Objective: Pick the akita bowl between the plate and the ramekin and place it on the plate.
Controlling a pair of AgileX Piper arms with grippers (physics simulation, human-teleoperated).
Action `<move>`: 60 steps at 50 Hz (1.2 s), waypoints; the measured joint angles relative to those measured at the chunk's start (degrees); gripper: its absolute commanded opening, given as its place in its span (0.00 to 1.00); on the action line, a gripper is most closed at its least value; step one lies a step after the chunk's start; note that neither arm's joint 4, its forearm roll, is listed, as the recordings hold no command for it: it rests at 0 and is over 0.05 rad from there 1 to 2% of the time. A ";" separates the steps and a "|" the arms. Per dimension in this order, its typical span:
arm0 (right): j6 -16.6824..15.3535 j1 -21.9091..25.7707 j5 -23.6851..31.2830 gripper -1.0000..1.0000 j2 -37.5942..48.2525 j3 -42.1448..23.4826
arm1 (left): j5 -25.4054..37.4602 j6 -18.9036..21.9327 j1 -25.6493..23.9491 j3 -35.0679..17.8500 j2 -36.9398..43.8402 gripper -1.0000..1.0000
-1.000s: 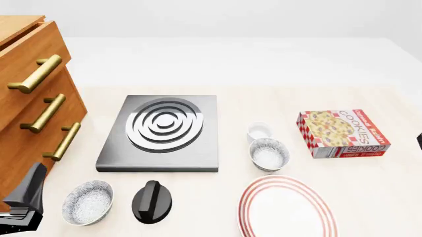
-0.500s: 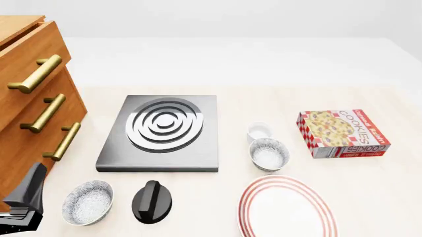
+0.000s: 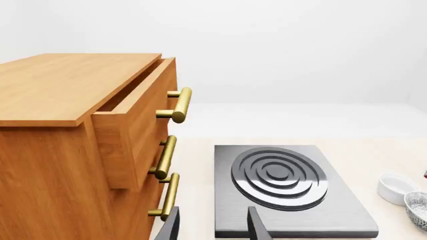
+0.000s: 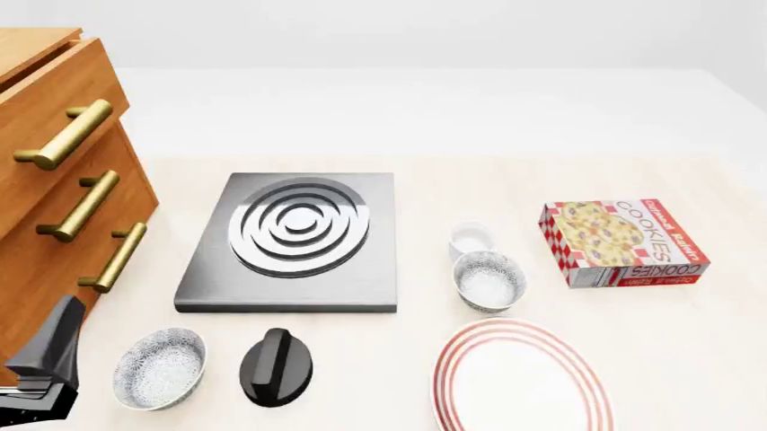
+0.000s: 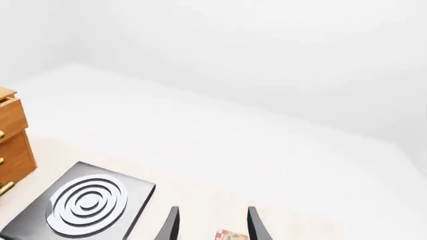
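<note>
The akita bowl (image 4: 489,280), speckled inside and outside, sits on the table between the small white ramekin (image 4: 471,239) behind it and the red-ringed plate (image 4: 522,386) in front. The left wrist view catches the ramekin (image 3: 397,187) and the bowl's rim (image 3: 420,210) at its edge. My left gripper (image 3: 213,230) is open and empty, far left of the bowl near the cabinet; a dark part of it (image 4: 48,359) shows in the front view. Open and empty too, my right gripper (image 5: 212,227) is held high and does not show in the front view.
A second speckled bowl (image 4: 160,367) and a black knob-shaped object (image 4: 277,366) lie at the front left. A stove burner plate (image 4: 294,238) is in the middle, a cookie box (image 4: 623,241) at the right, and a wooden drawer cabinet (image 4: 60,180) at the left.
A dark sliver of the right arm at the front view's right edge one second ago is gone. Nothing on the table has moved.
</note>
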 measured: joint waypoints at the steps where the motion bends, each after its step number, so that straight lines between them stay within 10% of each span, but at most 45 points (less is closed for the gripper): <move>1: 0.02 -0.08 0.20 1.00 0.77 -0.55 | 0.00 0.00 0.00 0.00 0.00 1.00; 37: 3.48 -0.65 4.22 1.00 16.90 -7.74 | 0.00 0.00 0.00 0.00 0.00 1.00; 60: 11.23 0.46 -0.20 1.00 29.02 2.87 | 0.00 0.00 0.00 0.00 0.00 1.00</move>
